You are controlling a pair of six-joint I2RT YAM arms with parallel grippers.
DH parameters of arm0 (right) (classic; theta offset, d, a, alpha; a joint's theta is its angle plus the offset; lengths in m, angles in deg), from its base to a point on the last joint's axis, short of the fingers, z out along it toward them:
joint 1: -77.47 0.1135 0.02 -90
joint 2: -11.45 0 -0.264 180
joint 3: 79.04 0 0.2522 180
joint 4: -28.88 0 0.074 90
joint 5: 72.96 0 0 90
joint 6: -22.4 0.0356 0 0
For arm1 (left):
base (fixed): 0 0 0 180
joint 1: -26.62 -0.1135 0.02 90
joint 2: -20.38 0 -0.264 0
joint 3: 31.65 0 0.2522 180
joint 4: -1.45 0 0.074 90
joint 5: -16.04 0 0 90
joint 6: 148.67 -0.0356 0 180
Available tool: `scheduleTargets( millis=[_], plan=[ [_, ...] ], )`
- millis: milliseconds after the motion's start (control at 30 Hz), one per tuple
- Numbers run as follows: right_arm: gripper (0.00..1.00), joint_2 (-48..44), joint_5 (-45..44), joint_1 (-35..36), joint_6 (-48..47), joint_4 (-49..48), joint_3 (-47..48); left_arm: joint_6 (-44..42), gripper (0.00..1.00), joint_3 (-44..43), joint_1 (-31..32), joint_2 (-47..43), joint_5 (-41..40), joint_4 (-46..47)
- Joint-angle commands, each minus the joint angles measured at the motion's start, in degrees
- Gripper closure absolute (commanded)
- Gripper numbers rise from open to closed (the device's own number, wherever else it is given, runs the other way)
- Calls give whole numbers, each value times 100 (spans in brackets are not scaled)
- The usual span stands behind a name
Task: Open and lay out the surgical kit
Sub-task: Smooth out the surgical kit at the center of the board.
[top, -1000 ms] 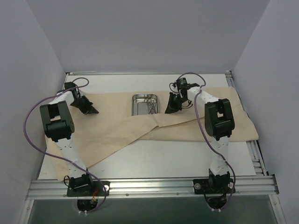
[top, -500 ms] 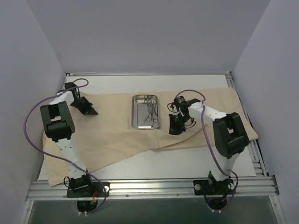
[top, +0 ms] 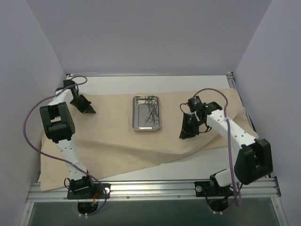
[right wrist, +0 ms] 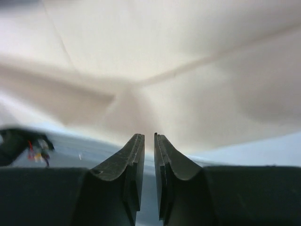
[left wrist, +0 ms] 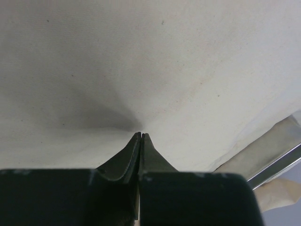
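Note:
The beige cloth wrap (top: 117,136) lies spread over most of the table. The small steel tray (top: 146,113) sits on it at the middle back, with thin metal instruments (top: 151,111) inside. My left gripper (top: 89,109) is at the wrap's far left and shut on a pinch of cloth, which puckers at its tips (left wrist: 141,133). My right gripper (top: 186,134) is right of the tray near the wrap's front edge. Its jaws stand a narrow gap apart above the cloth (right wrist: 141,94).
Bare white tabletop (top: 207,162) shows in front of the wrap on the right and behind it (top: 141,82). Grey walls close in the back and both sides. A metal rail (top: 155,188) runs along the near edge by the arm bases.
My right gripper has pulled the cloth flap off the tray toward the near right. The tray now lies uncovered and the wrap spreads wider. My left gripper shifted slightly left and back.

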State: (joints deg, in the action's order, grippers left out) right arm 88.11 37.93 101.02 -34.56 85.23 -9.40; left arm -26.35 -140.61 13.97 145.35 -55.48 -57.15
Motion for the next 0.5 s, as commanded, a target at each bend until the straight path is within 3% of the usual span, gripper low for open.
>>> scheduleTargets(
  millis=[0, 133, 233, 467],
  plan=[
    [83, 848, -1284, -499, -78, -680, 1070, -94, 98, -464, -28, -60, -195, -112],
    [88, 2234, -1657, -1194, -288, -1454, 2142, -182, 98, -1008, 51, 238, -642, -603],
    [95, 3114, -1981, -1379, -726, -1403, 2995, -278, 98, -1492, 218, 528, -1222, -1132],
    [100, 4338, -1930, -1863, -939, -1701, 3597, -454, 98, -2011, 517, 1125, -1681, -1651]
  ],
)
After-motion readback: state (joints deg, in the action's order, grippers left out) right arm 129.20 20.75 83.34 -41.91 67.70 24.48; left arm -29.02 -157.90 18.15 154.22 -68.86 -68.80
